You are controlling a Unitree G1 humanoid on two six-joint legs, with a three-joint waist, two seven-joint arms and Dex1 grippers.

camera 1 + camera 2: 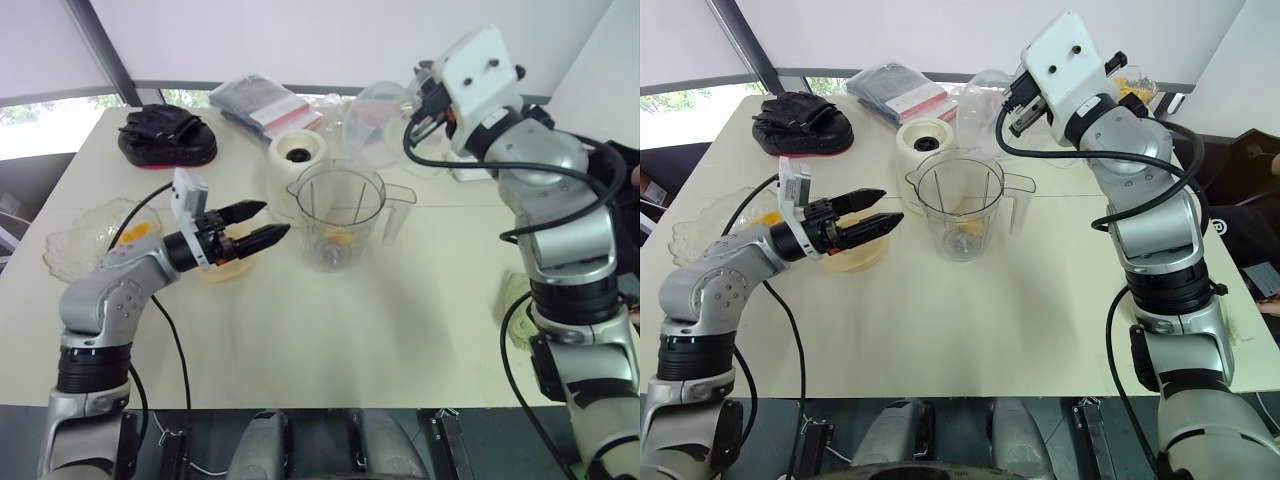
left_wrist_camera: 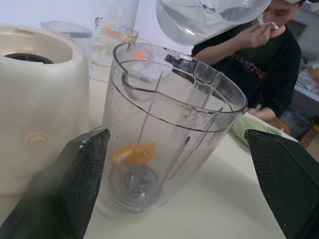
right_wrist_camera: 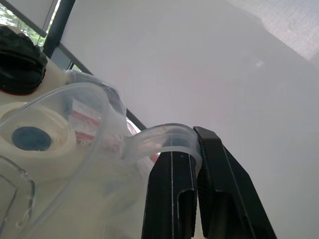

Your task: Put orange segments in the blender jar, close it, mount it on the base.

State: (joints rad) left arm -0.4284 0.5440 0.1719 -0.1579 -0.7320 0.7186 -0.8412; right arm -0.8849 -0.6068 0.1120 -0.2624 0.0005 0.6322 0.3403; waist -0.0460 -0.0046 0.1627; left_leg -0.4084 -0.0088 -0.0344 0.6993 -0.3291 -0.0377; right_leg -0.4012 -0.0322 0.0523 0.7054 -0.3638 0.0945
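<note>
Beside the blender jar (image 2: 169,129), person's black shirt (image 2: 254,64), lettering unreadable.

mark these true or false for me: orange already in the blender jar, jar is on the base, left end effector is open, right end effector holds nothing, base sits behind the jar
1. An orange segment already lies at the bottom of the blender jar. True.
2. The jar is mounted on the base. False: the jar stands on the table, in front of the base and apart from it.
3. The left end effector is open. True: its fingers are spread, empty, pointing at the jar.
4. The right end effector holds nothing. False: it is shut on the handle of a clear lid, lifted above the table.
5. The base sits behind the jar with its dark socket uncovered. True.
</note>
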